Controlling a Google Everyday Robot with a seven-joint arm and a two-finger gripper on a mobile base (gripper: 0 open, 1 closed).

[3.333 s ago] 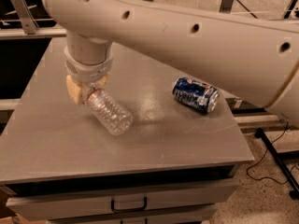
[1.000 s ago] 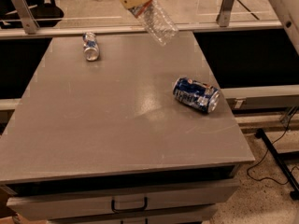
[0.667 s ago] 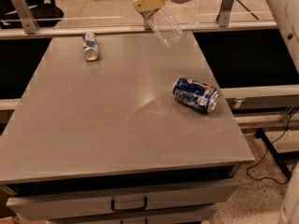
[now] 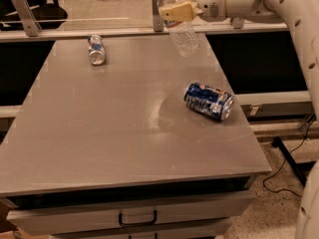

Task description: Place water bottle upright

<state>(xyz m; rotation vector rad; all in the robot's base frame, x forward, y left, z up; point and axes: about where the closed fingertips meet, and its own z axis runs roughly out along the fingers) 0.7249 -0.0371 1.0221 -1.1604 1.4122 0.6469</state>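
Over the far edge of the worktop (image 4: 99,133), the gripper (image 4: 175,9), jaws pinching the water bottle (image 4: 185,38) near its neck, is carrying it aloft and swinging it from a slant nearer to vertical, base down, so only lowering it probably remains.

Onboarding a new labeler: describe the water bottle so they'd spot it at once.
Above the far edge of the grey table, the gripper sits at the top of the view. It is shut on the water bottle, held tilted in the air. Unlike the blue soda can and small silver-blue can lying on the table, it is clear ribbed plastic.
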